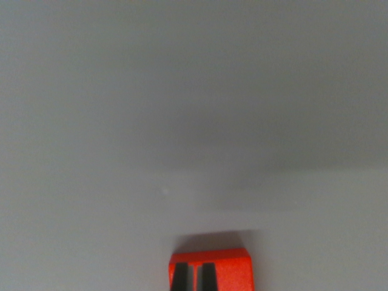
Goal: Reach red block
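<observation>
**Red block at the bottom edge, gripper tips over it**

The red block [210, 270] sits at six o'clock in the wrist view, just right of centre, cut off by the lower edge of the picture. Only its far part shows: a flat top with sharp far corners and a straight far edge running from nine o'clock to three o'clock. Since the near part is out of frame, its long axis cannot be told; the visible face sits square to the camera, not turned.

Two dark, narrow bars lie over the block's left half, side by side and pointing toward twelve o'clock. I take them for the tips of the gripper [194, 277], with a thin strip of red between them. Whether they touch the block or hang above it cannot be told, and neither can whether the jaws stand apart or closed, because so little of them shows.

Past the block, a soft shadow lies on the grey surface [182, 121] at its far edge, which suggests the block rests flat there. The rest is bare and blurred.

By my judgement the block lies this low in view because the wrist is already close above it, so the reach looks nearly done.
</observation>
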`<act>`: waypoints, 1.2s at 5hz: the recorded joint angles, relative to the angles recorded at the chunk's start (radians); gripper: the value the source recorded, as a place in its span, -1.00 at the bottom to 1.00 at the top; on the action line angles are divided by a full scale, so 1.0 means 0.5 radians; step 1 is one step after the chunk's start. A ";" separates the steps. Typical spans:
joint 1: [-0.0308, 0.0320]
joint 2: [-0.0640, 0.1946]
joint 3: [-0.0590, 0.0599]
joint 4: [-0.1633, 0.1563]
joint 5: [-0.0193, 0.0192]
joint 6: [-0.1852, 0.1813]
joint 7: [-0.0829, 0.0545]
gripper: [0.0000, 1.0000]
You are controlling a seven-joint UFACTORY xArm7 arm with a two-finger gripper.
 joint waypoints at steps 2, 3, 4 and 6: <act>-0.001 0.013 -0.002 -0.053 0.0004 -0.065 0.003 -1.00; -0.002 0.025 -0.004 -0.104 0.0008 -0.126 0.006 -1.00; -0.002 0.025 -0.004 -0.104 0.0008 -0.126 0.006 -1.00; -0.003 0.036 -0.005 -0.149 0.0011 -0.181 0.008 -1.00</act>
